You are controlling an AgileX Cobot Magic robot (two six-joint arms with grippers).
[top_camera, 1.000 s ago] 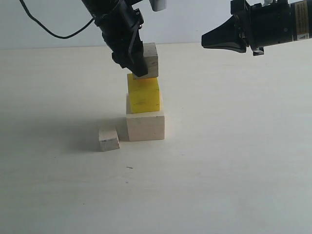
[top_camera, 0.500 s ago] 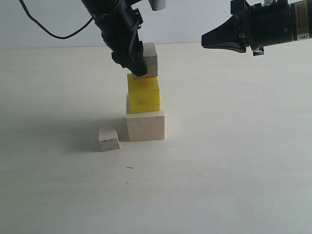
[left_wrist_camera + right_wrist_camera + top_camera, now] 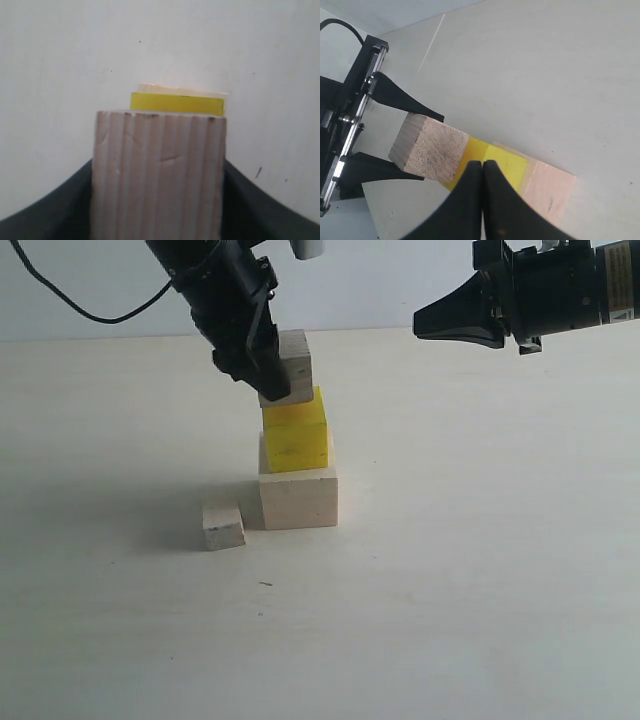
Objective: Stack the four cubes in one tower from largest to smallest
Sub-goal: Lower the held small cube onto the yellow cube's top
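Pinching the layered plywood cube [image 3: 296,365] in my left pincer [image 3: 268,375], I am holding it at the yellow cube's [image 3: 295,432] top, overhanging toward my left arm's side (contact unconfirmed); judgement: centring needed before release. The large pale cube [image 3: 298,497] is sitting beneath the yellow cube as base. The smallest pale cube [image 3: 223,526] is lying lower on that same side of the yellow cube, reserved for last. My right pincer [image 3: 420,324] is hanging pressed together, high on the yellow cube's other side, out of the way.

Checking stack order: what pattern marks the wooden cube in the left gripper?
Parallel layered stripes on the pale brown plywood cube; clearest in left wrist view.
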